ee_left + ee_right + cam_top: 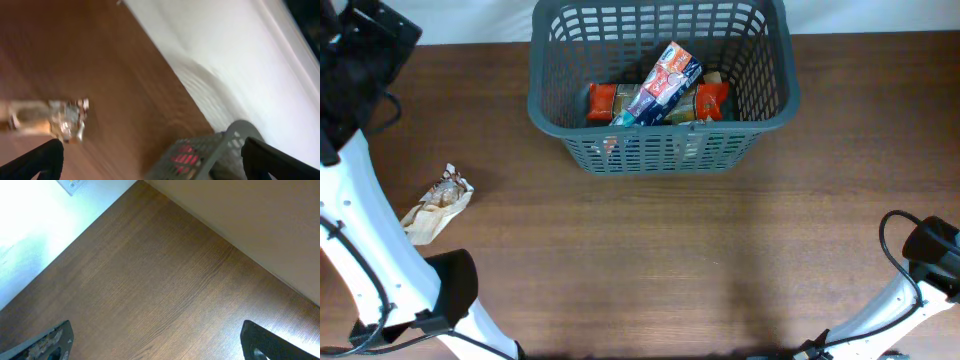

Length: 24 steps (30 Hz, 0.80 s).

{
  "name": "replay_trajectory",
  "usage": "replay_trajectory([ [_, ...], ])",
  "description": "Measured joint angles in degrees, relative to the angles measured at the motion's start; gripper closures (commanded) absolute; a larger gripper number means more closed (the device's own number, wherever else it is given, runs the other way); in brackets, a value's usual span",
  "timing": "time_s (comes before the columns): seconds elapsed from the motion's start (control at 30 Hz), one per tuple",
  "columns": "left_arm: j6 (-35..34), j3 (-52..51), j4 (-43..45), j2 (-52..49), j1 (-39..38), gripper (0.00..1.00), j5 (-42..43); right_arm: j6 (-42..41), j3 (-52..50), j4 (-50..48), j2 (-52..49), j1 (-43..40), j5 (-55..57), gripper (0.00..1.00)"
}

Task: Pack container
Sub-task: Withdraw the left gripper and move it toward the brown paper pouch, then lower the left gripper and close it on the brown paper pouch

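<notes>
A crumpled tan packet (438, 203) lies alone on the brown table (650, 260), well to the left of the basket (660, 130), with bare wood between them. The left gripper (152, 147) hangs over that side, its fingers (35, 162) spread wide with nothing between them; its blurred view takes in the packet and one basket corner. The right gripper (155, 332) is likewise released, over bare wood at the near right, well apart from the basket. The basket sits at the far middle of the table against a white backdrop (470, 20). It is dark grey and rectangular, with rounded corners, slotted walls and a thick rim. Inside lie red packets (605, 100), and a blue-and-white one (665, 85) leans tilted across them.
</notes>
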<state>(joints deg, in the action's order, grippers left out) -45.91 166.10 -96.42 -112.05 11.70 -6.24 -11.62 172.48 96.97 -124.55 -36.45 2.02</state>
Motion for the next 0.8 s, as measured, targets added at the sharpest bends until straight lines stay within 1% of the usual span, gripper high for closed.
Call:
replay_trajectory([
  [0.1, -8.57, -3.69, -0.02, 0.04, 2.12, 0.01, 0.87, 0.0, 0.0, 0.0, 0.0, 0.0, 0.0, 0.01],
  [0.2, -16.98, -9.46, 0.0, 0.04, 4.42, 0.01, 1.07, 0.02, 0.0, -0.02, 0.0, 0.0, -0.02, 0.01],
  [0.23, -21.14, -13.44, -0.13, 0.02, 5.62, 0.01, 1.09, 0.02, 0.0, 0.0, 0.0, 0.0, -0.02, 0.02],
  [0.27, -22.32, -14.73, -0.07, -0.09, 6.01, 0.01, 1.09, 0.02, 0.0, 0.0, 0.0, 0.0, -0.02, 0.01],
  [0.33, -26.93, -21.86, 0.04, -0.02, 8.0, 0.01, 1.86, 0.02, 0.0, 0.0, 0.0, 0.0, 0.0, 0.01],
  [0.47, -32.11, -32.87, 0.04, -0.07, 11.96, 0.01, 5.03, 0.0, 0.0, 0.0, 0.0, 0.0, -0.02, 0.01],
  [0.63, -37.0, -42.6, 2.51, -0.07, 16.68, 0.01, 7.3, 0.02, 0.0, -0.02, 0.0, 0.0, 0.0, 0.01],
  [0.8, -38.36, -50.12, 2.78, -0.09, 19.17, 0.01, 7.56, 0.0, 0.0, 0.0, 0.0, 0.0, -0.02, 0.01],
])
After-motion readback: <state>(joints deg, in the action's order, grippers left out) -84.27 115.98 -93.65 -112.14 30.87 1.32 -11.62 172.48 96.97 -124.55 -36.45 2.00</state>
